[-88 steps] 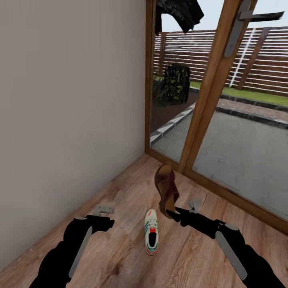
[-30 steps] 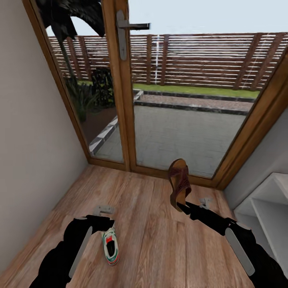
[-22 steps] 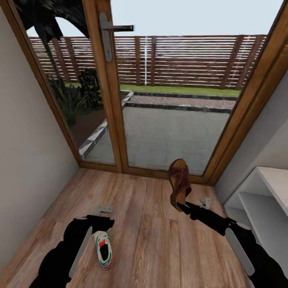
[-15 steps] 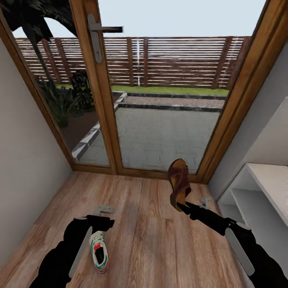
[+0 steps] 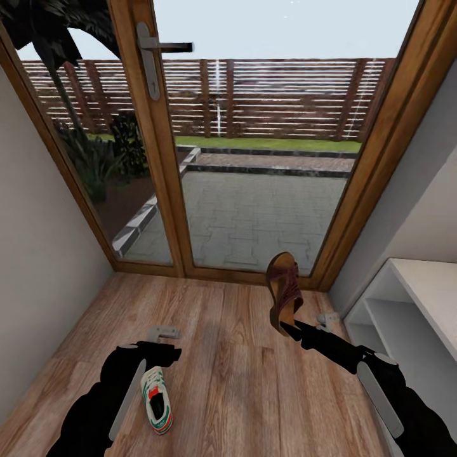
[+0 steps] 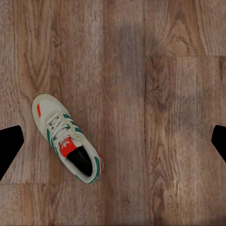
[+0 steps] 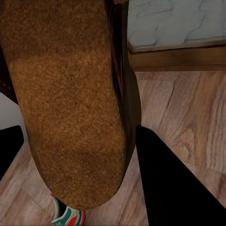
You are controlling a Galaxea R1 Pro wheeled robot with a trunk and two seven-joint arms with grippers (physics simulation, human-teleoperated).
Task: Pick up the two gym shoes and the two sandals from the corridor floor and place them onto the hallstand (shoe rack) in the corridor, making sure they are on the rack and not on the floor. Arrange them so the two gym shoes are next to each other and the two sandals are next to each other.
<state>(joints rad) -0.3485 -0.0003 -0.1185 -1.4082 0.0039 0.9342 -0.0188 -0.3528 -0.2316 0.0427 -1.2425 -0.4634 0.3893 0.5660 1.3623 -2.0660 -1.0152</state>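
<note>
The right gripper (image 5: 285,329) is clamped on 1 brown sandal (image 5: 284,297), held upright above the wood floor (image 5: 235,381). The left gripper (image 5: 166,343) has its jaws apart over 1 gym shoe (image 5: 156,408) lying on the floor. The white hallstand (image 5: 412,317) stands at the right.

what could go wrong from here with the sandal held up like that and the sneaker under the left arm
1. The right pincer grips the sandal only at its heel end, with the rest sticking up; it may pivot or slip on the way to the hallstand.
2. The gym shoe lies on the corridor floor just below the open left pincer, near the robot; driving or turning could knock it.
</note>
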